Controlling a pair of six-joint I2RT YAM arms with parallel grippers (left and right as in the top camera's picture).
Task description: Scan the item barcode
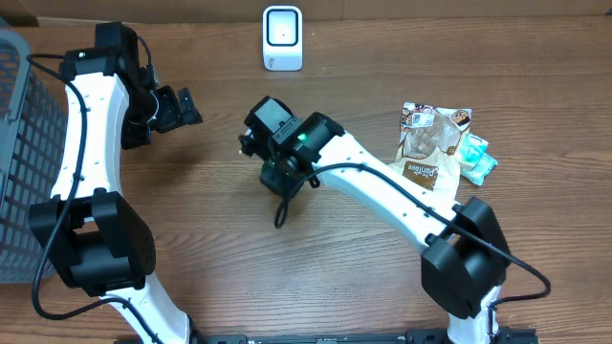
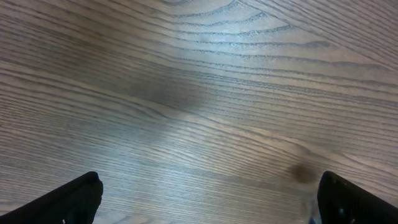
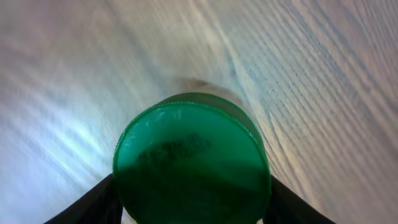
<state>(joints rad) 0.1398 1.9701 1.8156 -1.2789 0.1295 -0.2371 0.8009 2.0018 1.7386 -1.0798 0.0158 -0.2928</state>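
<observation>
The item is a round container with a green lid, filling the lower middle of the right wrist view. My right gripper is shut on it, one black finger pressed against each side of the lid. From overhead the right gripper points down at the table's middle and hides the container. The white scanner stands at the back centre. My left gripper hovers open at the left, and the left wrist view shows only bare wood between its fingertips.
A grey mesh basket stands at the table's left edge. A brown snack bag and a teal packet lie at the right. A black cable loop hangs below the right gripper.
</observation>
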